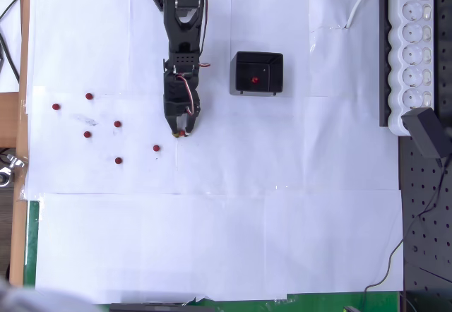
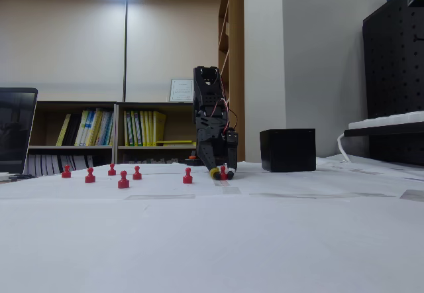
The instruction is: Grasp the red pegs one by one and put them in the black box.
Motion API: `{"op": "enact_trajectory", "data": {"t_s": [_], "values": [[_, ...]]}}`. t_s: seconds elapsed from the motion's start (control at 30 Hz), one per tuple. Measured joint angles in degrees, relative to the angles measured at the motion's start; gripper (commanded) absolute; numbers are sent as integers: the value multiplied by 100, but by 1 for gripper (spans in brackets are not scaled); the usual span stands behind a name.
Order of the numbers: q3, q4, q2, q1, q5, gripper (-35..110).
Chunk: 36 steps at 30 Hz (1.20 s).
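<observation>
Several red pegs stand loose on the white paper at the left, among them one (image 1: pixel 156 147) (image 2: pixel 187 175) closest to the arm and one (image 1: pixel 56 106) farthest left. My black gripper (image 1: pixel 181 133) (image 2: pixel 222 172) points down at table level. Its fingers sit tight against another red peg (image 2: pixel 223 173), which still touches the paper. The black box (image 1: pixel 258 73) (image 2: pixel 287 150) stands to the right of the arm in the overhead view, with one red peg (image 1: pixel 254 80) lying inside it.
A white power strip (image 1: pixel 413 51) on a black rail lies along the right edge, with a black adapter (image 1: pixel 429 132) plugged in. A white cable (image 1: pixel 364 1) runs off at the top right. A wooden table edge (image 1: pixel 23 114) borders the left.
</observation>
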Motion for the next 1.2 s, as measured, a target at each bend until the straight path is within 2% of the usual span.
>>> {"op": "enact_trajectory", "data": {"t_s": [0.1, 0.3, 0.47, 0.7, 0.9, 1.2], "values": [[149, 773, -334, -18, -211, 0], [1081, 4017, -1424, -492, -1670, 0], [2646, 6688, -2232, -1239, -3032, 0], [4632, 9220, -2681, -2760, -3999, 0], [4878, 9694, -2602, -3964, -4605, 0], [3964, 8622, -1626, -4254, -4658, 1]]}}
